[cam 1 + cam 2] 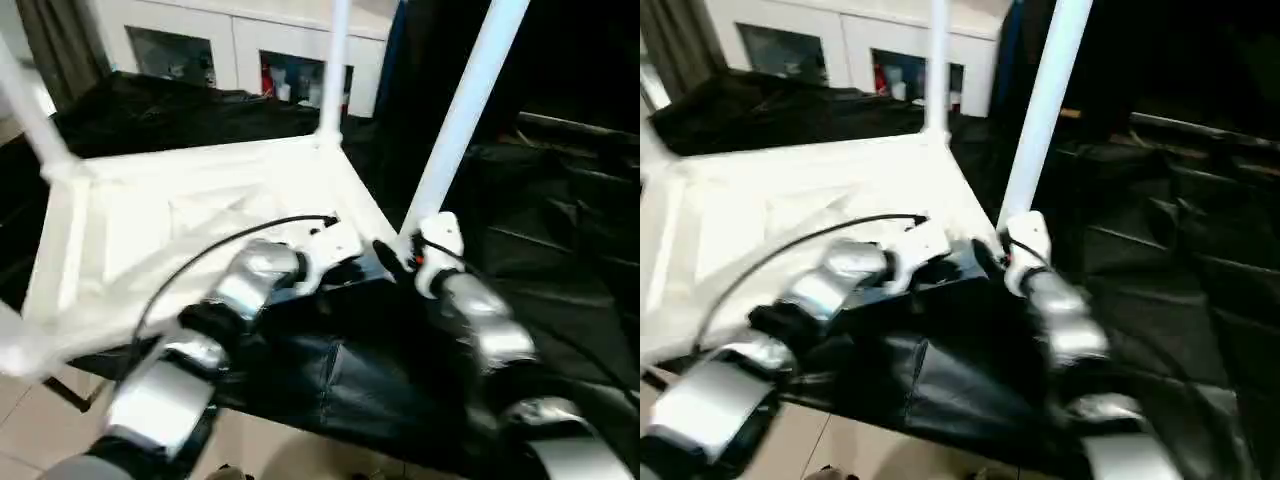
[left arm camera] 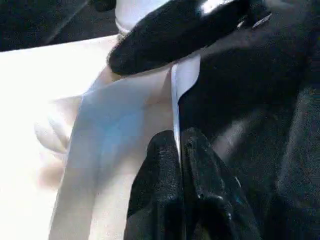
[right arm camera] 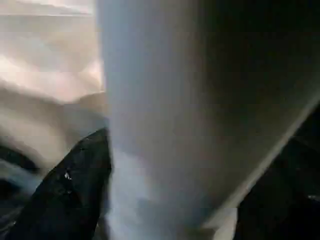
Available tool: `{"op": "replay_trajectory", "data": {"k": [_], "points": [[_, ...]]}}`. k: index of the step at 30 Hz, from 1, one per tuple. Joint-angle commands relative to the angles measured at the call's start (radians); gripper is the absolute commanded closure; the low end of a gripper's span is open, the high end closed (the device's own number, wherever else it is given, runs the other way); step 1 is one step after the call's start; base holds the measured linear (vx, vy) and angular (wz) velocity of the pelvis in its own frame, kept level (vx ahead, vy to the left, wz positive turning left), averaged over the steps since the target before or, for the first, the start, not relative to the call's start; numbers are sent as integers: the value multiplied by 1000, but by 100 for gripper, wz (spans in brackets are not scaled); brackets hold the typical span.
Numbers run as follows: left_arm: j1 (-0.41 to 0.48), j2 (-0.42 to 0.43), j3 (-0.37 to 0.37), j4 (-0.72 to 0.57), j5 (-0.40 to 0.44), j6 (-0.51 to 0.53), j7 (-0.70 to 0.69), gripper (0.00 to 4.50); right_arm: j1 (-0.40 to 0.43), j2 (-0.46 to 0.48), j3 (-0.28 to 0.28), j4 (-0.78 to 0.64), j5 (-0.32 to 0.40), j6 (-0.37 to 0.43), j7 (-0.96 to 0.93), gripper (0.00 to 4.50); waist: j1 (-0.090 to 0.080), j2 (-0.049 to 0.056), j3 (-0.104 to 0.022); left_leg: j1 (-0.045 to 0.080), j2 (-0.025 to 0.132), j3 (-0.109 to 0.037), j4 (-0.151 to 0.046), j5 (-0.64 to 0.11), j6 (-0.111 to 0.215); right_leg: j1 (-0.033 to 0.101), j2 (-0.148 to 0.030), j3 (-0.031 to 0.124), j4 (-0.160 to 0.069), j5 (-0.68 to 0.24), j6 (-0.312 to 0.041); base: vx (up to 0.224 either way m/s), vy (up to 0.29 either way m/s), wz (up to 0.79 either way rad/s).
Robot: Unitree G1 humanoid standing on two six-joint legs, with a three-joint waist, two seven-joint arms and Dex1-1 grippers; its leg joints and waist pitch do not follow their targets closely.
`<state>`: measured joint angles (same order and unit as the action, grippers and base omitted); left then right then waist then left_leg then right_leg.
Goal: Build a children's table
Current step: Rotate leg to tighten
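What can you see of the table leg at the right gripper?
The table leg is a long, round, white plastic tube. It stands tilted, rising up out of the head view, with its lower end at the near right corner of the upturned white table top. The right gripper is at its base; the right wrist view shows a black finger beside the leg.

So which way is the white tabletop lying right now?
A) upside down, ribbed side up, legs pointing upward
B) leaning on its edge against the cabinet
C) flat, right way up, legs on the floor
A: the tabletop shows its ribbed underside, and the legs rise from its corners.
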<state>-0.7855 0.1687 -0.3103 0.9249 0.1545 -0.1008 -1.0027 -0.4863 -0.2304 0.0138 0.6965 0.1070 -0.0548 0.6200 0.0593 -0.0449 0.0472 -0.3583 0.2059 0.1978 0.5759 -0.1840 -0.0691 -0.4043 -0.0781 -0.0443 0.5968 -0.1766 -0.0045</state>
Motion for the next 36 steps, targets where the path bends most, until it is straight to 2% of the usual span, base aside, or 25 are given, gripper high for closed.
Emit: {"op": "replay_trajectory", "data": {"k": [1,2,4,5,8,14,15,17,18,21,22,26,27,28,29,30,31,32,33,34,35,36], "points": [[47,21,-28,-8,-25,-42,-146,450,20,-72,27,-84,43,14,185,64,7,-5,-61,3,28,-10,-59,-180,94,51,-60,36,-62,-117,-236,0,0,0],[48,25,-25,-12,-33,-41,-161,450,26,-80,33,-92,45,15,206,64,6,-5,-60,4,29,-9,-58,-168,102,49,-58,36,-57,-80,-250,0,0,0],[50,34,-17,-21,-50,-40,-197,450,36,-98,47,-103,49,10,255,64,7,-5,-61,5,29,-8,-58,-167,103,50,-60,35,-55,-79,-264,0,0,0],[54,43,-17,-34,-60,-35,-230,450,49,-115,64,-119,54,11,303,64,6,-9,-60,5,30,-8,-58,-172,102,49,-60,35,-57,-87,-266,0,0,0],[62,81,-21,-77,-87,-21,-329,450,91,-166,107,-177,75,28,437,64,14,-7,-57,8,34,-7,-60,-196,92,49,-59,34,-59,-132,-263,0,0,0],[71,102,-20,-108,-110,-7,-395,450,98,-190,118,-194,79,50,509,64,30,-6,-55,10,36,-4,-62,-210,61,44,-60,36,-60,-174,-251,0,0,0],[71,101,-19,-108,-110,-8,-393,450,97,-188,116,-192,80,52,508,79,30,-6,-56,9,35,-4,-61,-206,60,45,-61,36,-59,-169,-250,0,0,0],[74,100,-17,-113,-110,-6,-394,450,96,-187,114,-197,90,61,510,79,30,-6,-56,9,34,-5,-61,-204,57,45,-61,35,-59,-168,-248,0,0,0],[78,99,-15,-120,-112,-2,-395,450,99,-185,112,-209,104,75,515,107,30,-7,-57,8,34,-5,-61,-194,59,47,-61,35,-58,-155,-249,0,0,0],[81,97,-13,-121,-112,-2,-393,450,106,-188,113,-221,112,88,529,125,30,-5,-57,8,33,-5,-60,-189,62,47,-60,35,-57,-146,-251,0,0,0],[82,97,-13,-122,-112,-1,-393,450,107,-188,112,-222,113,90,532,149,30,-7,-57,8,33,-5,-60,-190,62,47,-60,35,-58,-151,-249,0,0,0],[82,91,-8,-110,-101,-10,-352,450,115,-181,104,-222,116,105,519,168,31,-9,-57,8,33,-5,-59,-189,61,47,-60,35,-59,-164,-242,0,0,0],[73,80,1,-84,-79,-16,-270,450,117,-167,91,-209,117,121,482,173,30,-9,-57,8,32,-6,-60,-190,60,46,-61,35,-60,-173,-239,0,0,0],[60,69,9,-56,-61,-9,-197,450,115,-156,84,-188,101,120,434,176,27,-13,-57,7,32,-6,-60,-196,57,45,-61,36,-62,-184,-235,0,0,0],[60,69,9,-56,-61,-9,-197,450,115,-156,84,-188,101,120,434,177,27,-11,-55,12,30,-7,-61,-212,50,41,-63,36,-68,-222,-227,0,0,0],[50,60,15,-36,-49,-3,-143,450,112,-147,79,-170,87,117,393,178,27,-13,-55,11,29,-7,-61,-216,48,43,-64,36,-69,-237,-222,0,0,0],[32,35,27,-3,-35,9,-51,450,98,-108,49,-119,53,114,239,178,23,-12,-53,10,29,-8,-63,-223,39,39,-63,37,-72,-267,-210,0,0,0],[26,20,31,8,-32,14,-15,450,92,-85,30,-98,45,121,161,178,22,-11,-53,14,27,-10,-64,-236,23,37,-64,36,-76,-305,-197,0,0,0],[19,2,31,18,-26,23,22,450,86,-57,7,-79,43,134,75,178,17,-14,-53,8,26,-13,-67,-236,13,42,-64,35,-77,-326,-183,0,0,0],[15,-9,30,24,-22,29,42,450,83,-41,-8,-71,44,144,26,179,16,-14,-54,8,26,-14,-68,-232,9,42,-64,35,-77,-332,-176,0,0,0],[10,-21,29,32,-16,32,71,450,79,-23,-22,-63,43,156,-29,180,14,-13,-53,11,26,-12,-68,-238,7,37,-63,36,-79,-337,-173,0,0,0],[4,-38,27,42,-11,36,101,450,76,-1,-38,-54,46,171,-90,180,11,-6,-55,13,25,-13,-67,-248,4,37,-62,36,-81,-331,-173,0,0,0]]}}
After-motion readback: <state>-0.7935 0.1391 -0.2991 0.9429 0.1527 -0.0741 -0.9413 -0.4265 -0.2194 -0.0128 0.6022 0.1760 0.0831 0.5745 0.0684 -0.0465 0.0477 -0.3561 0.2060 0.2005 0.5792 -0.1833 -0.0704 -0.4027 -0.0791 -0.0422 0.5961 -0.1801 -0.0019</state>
